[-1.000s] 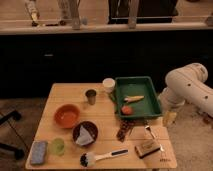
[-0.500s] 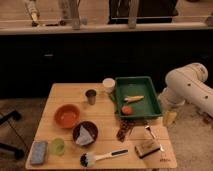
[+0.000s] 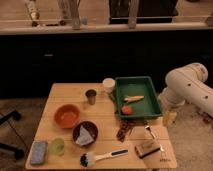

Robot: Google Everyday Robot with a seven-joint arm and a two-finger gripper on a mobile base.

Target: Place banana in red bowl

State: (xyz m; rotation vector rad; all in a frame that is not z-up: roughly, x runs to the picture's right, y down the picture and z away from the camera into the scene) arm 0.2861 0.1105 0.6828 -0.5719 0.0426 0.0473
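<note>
Camera view: I see the banana (image 3: 133,98) lying in the green tray (image 3: 136,79) at the back right of the wooden table (image 3: 65,92), just behind a small round orange-red fruit (image 3: 127,110). The red bowl (image 3: 66,116) sits well apart at the left, with a metal cup (image 3: 91,96) and a white cup (image 3: 108,85) between tray and bowl and a darker bowl (image 3: 85,133) just beside it. The gripper (image 3: 169,118) hangs high off the table's right edge, beside the tray under the white arm (image 3: 187,87); I cannot tell whether it is open or closed.
</note>
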